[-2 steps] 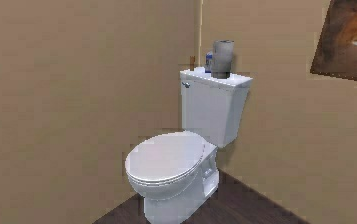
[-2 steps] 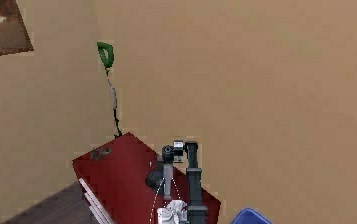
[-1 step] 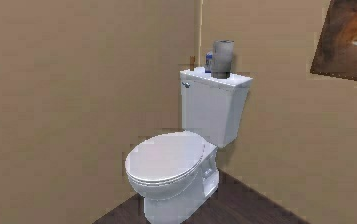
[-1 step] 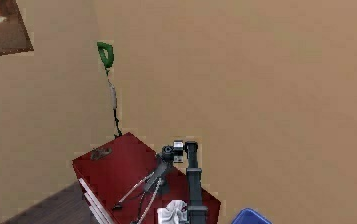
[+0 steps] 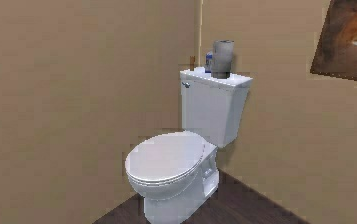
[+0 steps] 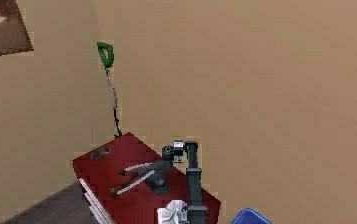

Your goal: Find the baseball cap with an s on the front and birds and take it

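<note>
With the gripper [image 6: 136, 178] set against the dark red cabinet [image 6: 96, 165], holding something or nothing I cannot tell, the likeliest cap is a white crumpled blob [image 6: 172, 211] just behind it, beside the arm [image 6: 194, 185], its long axis unreadable.

Beige walls [image 5: 66, 80], dark floor [image 5: 258, 206], white toilet [image 5: 176, 168], red cabinet [image 6: 99, 166]
</note>
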Available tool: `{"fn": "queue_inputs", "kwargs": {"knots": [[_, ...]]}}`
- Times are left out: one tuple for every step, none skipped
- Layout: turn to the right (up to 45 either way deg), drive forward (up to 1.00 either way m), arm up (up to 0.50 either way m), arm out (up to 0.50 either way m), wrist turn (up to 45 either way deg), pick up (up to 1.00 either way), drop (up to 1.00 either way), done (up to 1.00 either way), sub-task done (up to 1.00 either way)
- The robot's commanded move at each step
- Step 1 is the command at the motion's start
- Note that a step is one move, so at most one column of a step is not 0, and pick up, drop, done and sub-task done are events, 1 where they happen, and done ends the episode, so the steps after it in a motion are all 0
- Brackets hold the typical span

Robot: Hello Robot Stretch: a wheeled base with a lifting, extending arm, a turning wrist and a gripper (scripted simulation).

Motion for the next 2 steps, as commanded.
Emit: {"fn": "queue_inputs", "kwargs": {"knots": [[0.0, 0.0, 0.0, 0.0, 45.0, 0.0, 0.0, 0.0, 0.0], [0.0, 0.0, 0.0, 0.0, 24.0, 0.0, 0.0, 0.0, 0.0]]}}
